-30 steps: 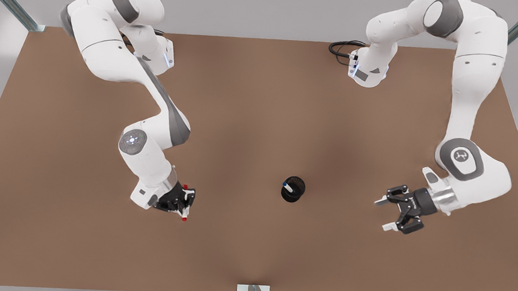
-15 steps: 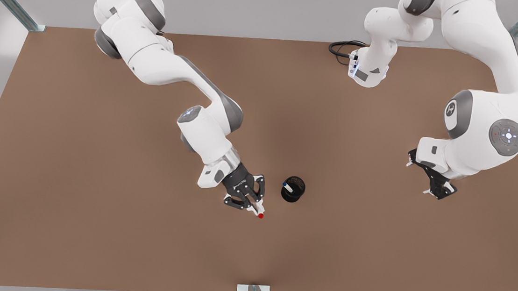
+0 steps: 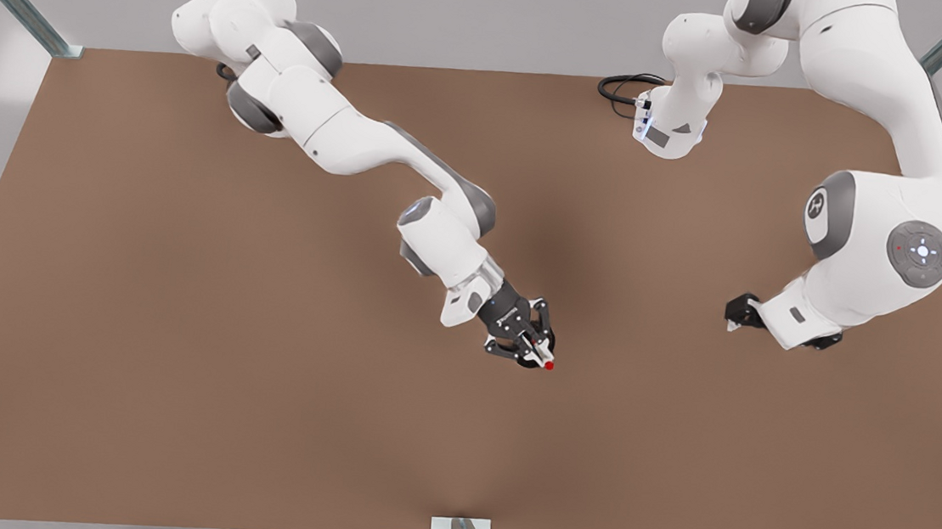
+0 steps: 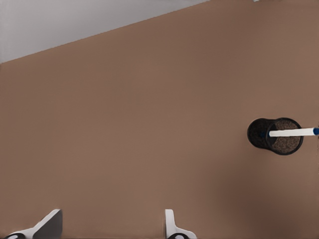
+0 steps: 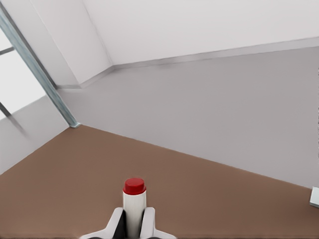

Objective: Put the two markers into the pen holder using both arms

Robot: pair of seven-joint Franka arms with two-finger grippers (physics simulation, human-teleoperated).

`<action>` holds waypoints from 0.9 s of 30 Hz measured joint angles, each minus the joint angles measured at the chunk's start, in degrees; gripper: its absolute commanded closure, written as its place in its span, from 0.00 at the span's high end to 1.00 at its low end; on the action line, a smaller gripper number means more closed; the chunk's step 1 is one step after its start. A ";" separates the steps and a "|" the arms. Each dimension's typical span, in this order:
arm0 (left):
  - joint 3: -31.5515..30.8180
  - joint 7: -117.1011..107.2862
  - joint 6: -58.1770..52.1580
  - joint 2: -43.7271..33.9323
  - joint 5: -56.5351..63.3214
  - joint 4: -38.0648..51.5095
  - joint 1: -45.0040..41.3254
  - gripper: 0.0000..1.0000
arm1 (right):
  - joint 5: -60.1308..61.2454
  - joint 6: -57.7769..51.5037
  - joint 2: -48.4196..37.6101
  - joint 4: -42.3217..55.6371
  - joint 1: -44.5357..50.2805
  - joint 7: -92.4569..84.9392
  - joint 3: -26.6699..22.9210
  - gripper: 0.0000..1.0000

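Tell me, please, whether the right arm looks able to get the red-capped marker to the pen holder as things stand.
Probably yes. The right gripper, shut on the red-capped marker, hangs above where the pen holder stands. The left gripper waits off to the side, and the blue-capped marker inside leaves room.

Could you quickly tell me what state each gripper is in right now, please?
Right gripper: shut on the red-capped marker, above the pen holder.
Left gripper: open, holding nothing, waiting off to the side.
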 measured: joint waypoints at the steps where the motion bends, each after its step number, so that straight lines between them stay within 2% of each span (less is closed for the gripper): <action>1: 0.01 -1.67 0.06 0.03 -0.30 -0.01 0.23 1.00 | -0.03 1.25 1.41 0.66 1.06 0.09 -1.38 0.21; 4: 0.01 -6.16 0.18 0.11 -0.81 -0.09 0.26 1.00 | -0.06 4.49 4.87 2.43 5.47 0.34 -6.51 0.21; 10: 0.01 -13.15 0.45 0.49 -1.06 -0.20 0.25 1.00 | -0.09 8.44 7.31 2.96 8.02 0.78 -9.59 0.21; 21: 0.01 -21.24 0.70 0.79 -1.12 -0.29 0.22 1.00 | 0.10 15.36 8.27 -0.90 9.06 1.32 -10.11 0.21; 25: 0.01 -23.17 0.76 0.85 -1.16 -0.29 0.22 1.00 | 0.09 16.94 8.08 -5.05 9.54 1.48 -10.12 0.21; 26: 0.01 -23.59 0.77 0.85 -1.18 -0.29 0.22 1.00 | 0.08 17.32 8.05 -5.60 9.57 1.52 -10.06 0.37; 27: 0.01 -23.98 0.78 0.85 -1.18 -0.29 0.22 1.00 | 0.18 17.56 7.97 -5.88 9.59 1.51 -9.93 0.82</action>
